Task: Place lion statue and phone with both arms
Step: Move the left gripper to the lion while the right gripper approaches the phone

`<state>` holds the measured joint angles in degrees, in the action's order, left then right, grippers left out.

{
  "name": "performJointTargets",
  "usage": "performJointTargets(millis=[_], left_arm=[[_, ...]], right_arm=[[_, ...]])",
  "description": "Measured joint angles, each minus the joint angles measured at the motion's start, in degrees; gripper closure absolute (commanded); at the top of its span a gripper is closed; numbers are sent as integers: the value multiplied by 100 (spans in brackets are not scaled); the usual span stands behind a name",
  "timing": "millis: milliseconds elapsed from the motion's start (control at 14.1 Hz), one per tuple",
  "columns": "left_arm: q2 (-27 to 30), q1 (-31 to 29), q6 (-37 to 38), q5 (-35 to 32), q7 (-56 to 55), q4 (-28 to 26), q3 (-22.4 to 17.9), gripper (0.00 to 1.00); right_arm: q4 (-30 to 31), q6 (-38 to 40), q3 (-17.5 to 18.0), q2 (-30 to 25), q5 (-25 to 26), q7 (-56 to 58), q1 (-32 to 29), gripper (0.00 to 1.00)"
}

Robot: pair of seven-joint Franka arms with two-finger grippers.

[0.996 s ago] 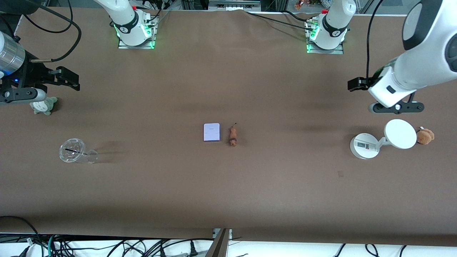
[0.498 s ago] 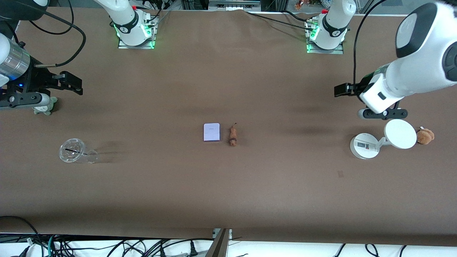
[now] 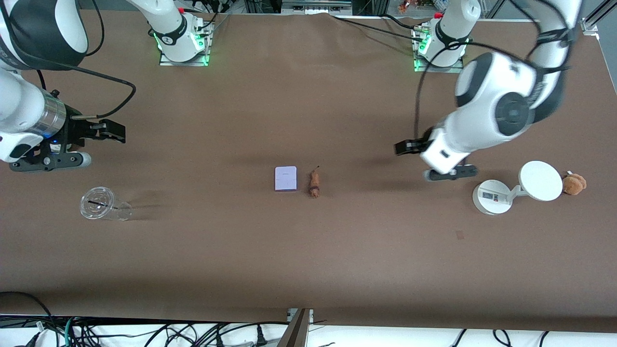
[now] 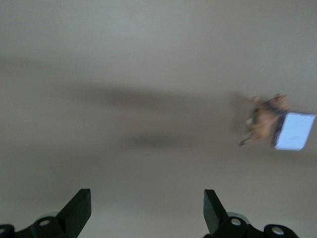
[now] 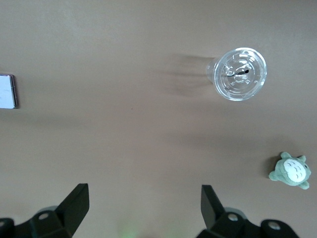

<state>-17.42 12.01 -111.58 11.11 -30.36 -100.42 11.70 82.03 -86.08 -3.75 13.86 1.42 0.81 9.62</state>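
Observation:
The lion statue (image 3: 314,184), a tiny orange-brown figurine, lies on the brown table at its middle. The pale lavender phone (image 3: 286,178) lies flat right beside it, toward the right arm's end. My left gripper (image 3: 404,147) is open and empty, up over bare table between the lion and the white scale. Its wrist view (image 4: 147,208) shows the lion (image 4: 265,119) and the phone (image 4: 294,131) some way off. My right gripper (image 3: 114,131) is open and empty over the table near the right arm's end. Its wrist view (image 5: 143,206) shows one edge of the phone (image 5: 7,91).
A clear plastic cup (image 3: 102,205) stands upright near the right arm's end. A grey-green plush (image 5: 291,171) lies near it, hidden by the right arm in the front view. A white scale (image 3: 540,180) and a brown plush (image 3: 574,183) stand at the left arm's end.
The left arm has swung from over the scale's end toward the table's middle. The right gripper has moved a little toward the middle and now covers the grey-green plush in the front view.

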Motion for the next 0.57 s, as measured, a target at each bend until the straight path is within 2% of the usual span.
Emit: performJointTargets(millis=[213,356,569], left_arm=[[-676,925,-929,0,-1445,269,30,0],[-1372,1424,-1108,-190,-2036,934,-13,0],[-2389,1899,-1118,-978,-2747,1957,-62,0]], right_arm=[[0,-1,0,41,1,-2,3,0],[0,-1,0,78,1,-4,7,0],[0,-28,0,212,0,-4,15,0]])
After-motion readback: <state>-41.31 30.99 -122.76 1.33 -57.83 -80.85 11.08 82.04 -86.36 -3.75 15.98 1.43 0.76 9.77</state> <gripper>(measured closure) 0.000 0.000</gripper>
